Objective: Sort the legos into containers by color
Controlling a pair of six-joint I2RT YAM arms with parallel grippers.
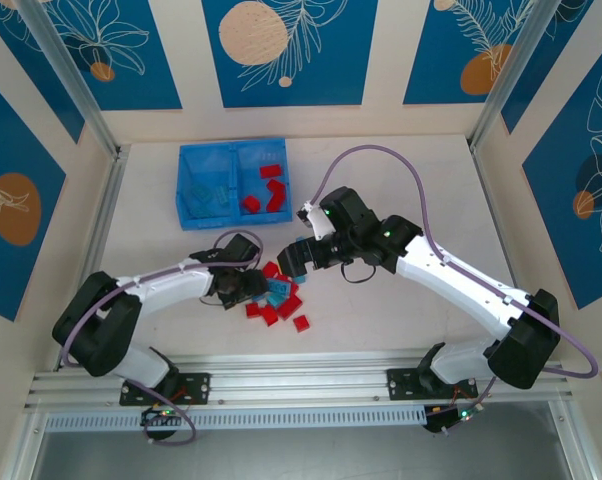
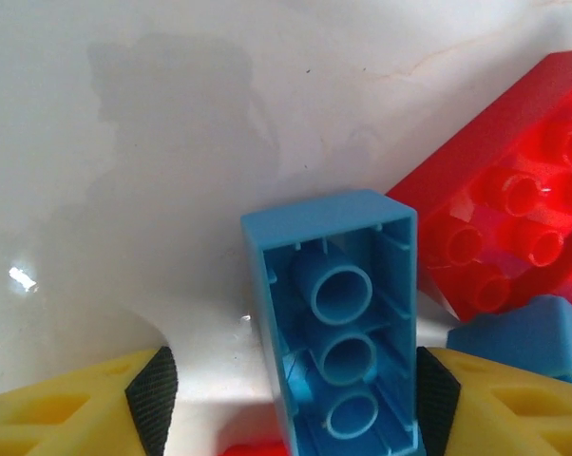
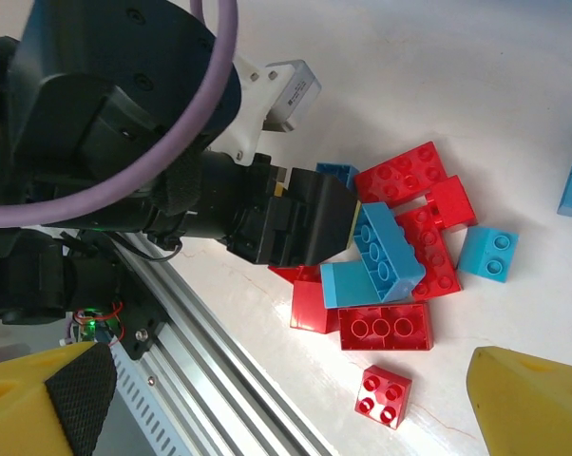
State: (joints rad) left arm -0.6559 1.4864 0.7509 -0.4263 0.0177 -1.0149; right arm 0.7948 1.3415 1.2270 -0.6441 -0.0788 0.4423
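A loose pile of red and light blue legos (image 1: 278,297) lies on the table in front of the blue bin (image 1: 188,152). Its left compartment (image 1: 196,172) holds light blue bricks (image 1: 217,196). Its right compartment (image 1: 253,178) holds red bricks (image 1: 273,196). My left gripper (image 1: 253,288) is down at the pile, open around a light blue brick (image 2: 343,313) lying hollow side up. The right pad (image 2: 436,399) touches the brick. The left pad (image 2: 153,394) stands apart from it. My right gripper (image 1: 299,258) hovers wide open over the pile's far side, with nothing between its fingers (image 3: 77,399).
A red brick (image 2: 514,218) and another blue brick (image 2: 538,337) crowd the held-between brick's right side. A small red 2x2 brick (image 3: 383,394) lies just off the pile's near side. Both grippers are close together over the pile.
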